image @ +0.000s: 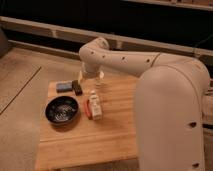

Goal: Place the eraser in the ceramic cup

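The eraser lies flat on the wooden table, a little to the gripper's left as the camera sees it, and apart from it. The blue pad sits just beyond the eraser, farther from the gripper. The ceramic cup stands right beside the gripper on its other side. The gripper hangs well above the table's far edge, jaws spread, holding nothing. Nearer the camera stand a white bottle and a black bowl.

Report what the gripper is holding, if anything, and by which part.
Nothing: the gripper hangs open over the far side of the table, while the eraser lies on it beside the blue pad.
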`<state>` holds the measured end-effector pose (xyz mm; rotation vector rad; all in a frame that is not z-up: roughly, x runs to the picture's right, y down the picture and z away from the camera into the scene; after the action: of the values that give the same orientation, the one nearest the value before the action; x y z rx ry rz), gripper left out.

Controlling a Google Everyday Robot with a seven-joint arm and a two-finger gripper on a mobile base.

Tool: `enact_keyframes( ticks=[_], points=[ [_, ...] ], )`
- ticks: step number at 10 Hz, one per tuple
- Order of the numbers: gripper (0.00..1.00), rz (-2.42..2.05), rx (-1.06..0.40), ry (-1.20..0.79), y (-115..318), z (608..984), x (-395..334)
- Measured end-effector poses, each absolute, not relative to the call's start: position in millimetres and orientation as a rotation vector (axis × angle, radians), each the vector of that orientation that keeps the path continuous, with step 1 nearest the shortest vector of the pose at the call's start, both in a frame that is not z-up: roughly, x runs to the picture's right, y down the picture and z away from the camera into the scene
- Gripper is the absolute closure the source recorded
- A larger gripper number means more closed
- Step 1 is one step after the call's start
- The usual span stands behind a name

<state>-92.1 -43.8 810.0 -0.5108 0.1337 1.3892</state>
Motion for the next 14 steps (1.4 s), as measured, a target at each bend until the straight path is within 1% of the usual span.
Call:
enact_keyframes(
  ticks=[3,5,8,11,12,14],
  points=[
    [0.35,1.366,-0.518,0.151,-40,820,-90],
    [0.35,1.263,-0.534,0.139,-40,834,-112],
    [0.35,1.098,-0.581,0.091,-48,863,-156],
    [0.35,1.053,-0.652,0.09,-44,892,-163],
    [0.35,1.048,-0.663,0.075,-47,900,-164],
    [0.35,1.006,-0.629,-0.019,-63,917,-175]
  ],
)
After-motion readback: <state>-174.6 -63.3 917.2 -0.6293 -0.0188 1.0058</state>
